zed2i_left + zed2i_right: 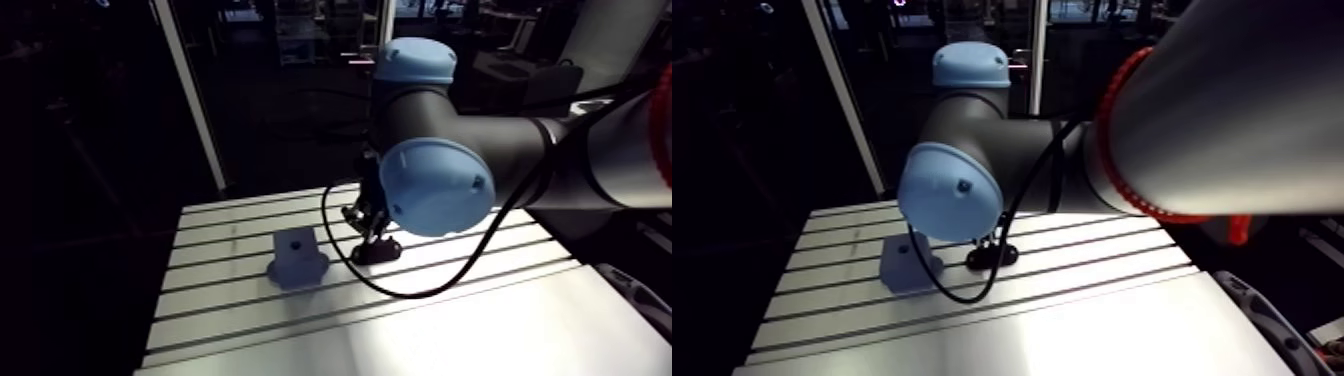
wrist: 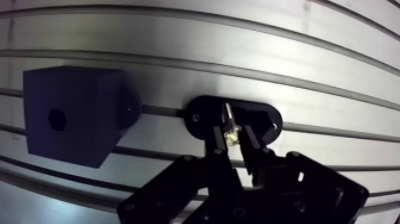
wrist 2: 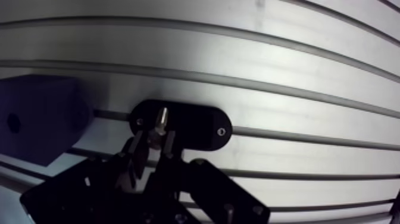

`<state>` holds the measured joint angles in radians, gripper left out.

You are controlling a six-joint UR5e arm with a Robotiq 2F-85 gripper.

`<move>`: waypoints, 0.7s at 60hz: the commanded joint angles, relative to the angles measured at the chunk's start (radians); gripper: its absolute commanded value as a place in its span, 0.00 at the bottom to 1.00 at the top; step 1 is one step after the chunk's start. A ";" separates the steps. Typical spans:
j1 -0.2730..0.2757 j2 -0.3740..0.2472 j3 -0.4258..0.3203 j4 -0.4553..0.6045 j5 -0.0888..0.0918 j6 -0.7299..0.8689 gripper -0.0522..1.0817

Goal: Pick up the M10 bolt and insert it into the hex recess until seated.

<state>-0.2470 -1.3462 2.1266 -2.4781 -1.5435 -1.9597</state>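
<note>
**Tool closed on bolt at holder; recess not yet filled**

The tool (image 2: 233,140) is low over the black oval holder (image 2: 265,116) on the slotted bench (image 2: 297,59). In the wrist view its two fingers flank the M10 bolt (image 2: 228,119) with no gap showing, so I read the tool as gripping the bolt. The shiny shank reaches out ahead of the fingertips over the middle of the holder. I cannot tell whether the bolt has left its seat.

Step in hand, as I judge it: lifting the bolt out.
- Pull straight up along the bolt's axis, because a sideways drag could jam it in the holder or twist it in the pads.
- Clear the holder fully before moving across.
- The dark block (image 2: 77,119) sits just beside the holder. Line up the bolt over the hex recess (image 2: 56,119), match the flats, then press down gently until it seats.

Containers:
- Holder: carries only the bolt, with a small screw at each end.
- Hex recess: dark, with nothing visible in it.
</note>
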 commanded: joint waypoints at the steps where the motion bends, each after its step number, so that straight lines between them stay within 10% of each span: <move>1: 0.001 -0.029 -0.010 0.007 -0.005 0.000 0.71; 22: 0.013 -0.102 -0.083 0.136 0.000 -0.002 0.72; 42: 0.099 -0.132 -0.313 0.564 -0.008 0.003 0.72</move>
<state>-0.1977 -1.4594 1.9508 -2.1608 -1.5464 -1.9601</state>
